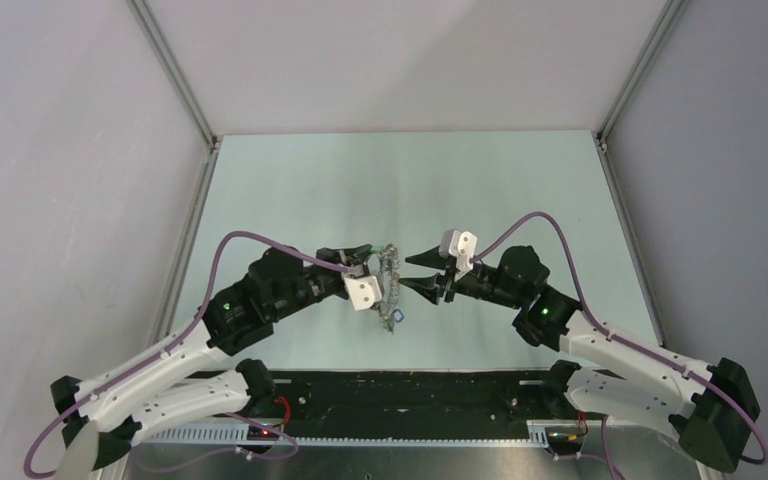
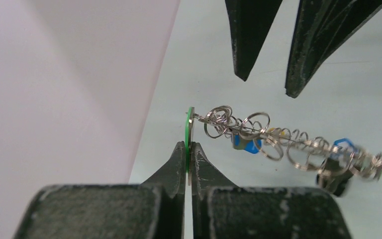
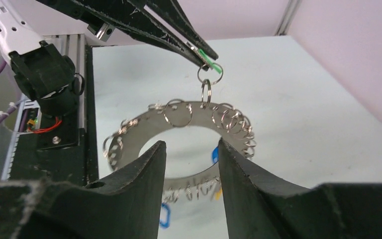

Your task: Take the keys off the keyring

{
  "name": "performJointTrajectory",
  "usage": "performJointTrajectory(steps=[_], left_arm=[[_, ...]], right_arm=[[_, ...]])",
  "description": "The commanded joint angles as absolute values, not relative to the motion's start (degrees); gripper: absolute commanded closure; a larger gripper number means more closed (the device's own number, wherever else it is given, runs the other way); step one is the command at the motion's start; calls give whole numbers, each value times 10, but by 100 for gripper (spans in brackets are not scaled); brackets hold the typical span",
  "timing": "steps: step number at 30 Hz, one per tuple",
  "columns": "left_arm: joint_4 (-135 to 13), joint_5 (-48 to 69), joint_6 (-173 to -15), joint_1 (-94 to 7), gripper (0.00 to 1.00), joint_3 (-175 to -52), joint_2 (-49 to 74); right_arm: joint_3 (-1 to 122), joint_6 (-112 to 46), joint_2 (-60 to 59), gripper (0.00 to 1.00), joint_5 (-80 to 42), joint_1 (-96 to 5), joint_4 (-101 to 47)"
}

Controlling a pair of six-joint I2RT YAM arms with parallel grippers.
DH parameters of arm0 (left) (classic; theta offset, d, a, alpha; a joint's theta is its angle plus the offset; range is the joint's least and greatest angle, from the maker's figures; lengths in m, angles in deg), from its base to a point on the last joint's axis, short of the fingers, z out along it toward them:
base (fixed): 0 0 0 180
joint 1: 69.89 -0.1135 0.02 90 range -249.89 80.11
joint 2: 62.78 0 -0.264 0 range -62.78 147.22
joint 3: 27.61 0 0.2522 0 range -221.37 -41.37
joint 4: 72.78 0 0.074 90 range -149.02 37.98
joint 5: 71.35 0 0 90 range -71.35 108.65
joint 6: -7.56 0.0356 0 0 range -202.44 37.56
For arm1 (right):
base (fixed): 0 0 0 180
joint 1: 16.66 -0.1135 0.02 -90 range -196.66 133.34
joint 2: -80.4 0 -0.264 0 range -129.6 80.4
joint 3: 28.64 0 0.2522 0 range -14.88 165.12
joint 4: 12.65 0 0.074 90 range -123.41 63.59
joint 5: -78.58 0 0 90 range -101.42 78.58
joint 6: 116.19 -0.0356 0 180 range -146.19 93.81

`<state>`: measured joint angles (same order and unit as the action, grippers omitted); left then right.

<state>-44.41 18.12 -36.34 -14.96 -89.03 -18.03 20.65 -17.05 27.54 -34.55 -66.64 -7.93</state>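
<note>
The pale green bench [image 1: 290, 190] is lying open all round the keyring [image 1: 392, 285]: bare surface is stretching far beyond the keyring to the back edge and out to both side rails, while the dark strip along the near edge is sitting much closer to it. The two arms are reaching in from either side of the keyring, the left one from its left and the right one from its right. The keyring [image 3: 139, 127], a wide flat grey band, is hanging upright and showing its broad face to the right wrist camera and only its thin edge [image 2: 298, 142] to the left one. Its lower rim is hanging clear of the bench. Just above the keyring, the left gripper [image 2: 189, 149] is pinching fully closed on a green tag [image 2: 189, 127], from which a short chain of small wire rings [image 3: 206, 87] is dropping to the keyring's top edge. To the right of the keyring, the right gripper [image 3: 191, 144] is standing apart from it, fingers spread wide and holding nothing, with clear air between its tips and the metal. The keys [image 2: 246, 144], some blue-headed, are dangling from wire loops threaded along the keyring's rim.
</note>
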Motion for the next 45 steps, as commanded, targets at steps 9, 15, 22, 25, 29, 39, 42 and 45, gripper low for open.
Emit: performJointTrajectory(steps=[9, 15, 22, 25, 29, 39, 42, 45], left_arm=[[-496, 157, -355, -152, 100, -896, -199], [-496, 156, -355, -151, 100, -895, -200], [-496, 154, -355, -152, 100, -895, -200], [-496, 153, -355, -152, 100, -895, -199], [-495, 151, -355, -152, 100, -895, -200], [-495, 146, -355, -152, 100, -895, -204], [-496, 147, -354, -151, 100, -894, -205], [-496, 147, -354, -151, 100, -894, -207]], right_arm=[[216, -136, 244, 66, -353, -664, 57], [231, -145, 228, 68, -372, -658, 66], [247, -152, 209, 64, -387, -651, 70], [255, -156, 205, 62, -393, -647, 70], [266, -157, 197, 61, -402, -643, 68], [291, -157, 176, 60, -432, -640, 33], [296, -158, 171, 62, -439, -640, 23], [297, -160, 170, 64, -440, -639, 11]])
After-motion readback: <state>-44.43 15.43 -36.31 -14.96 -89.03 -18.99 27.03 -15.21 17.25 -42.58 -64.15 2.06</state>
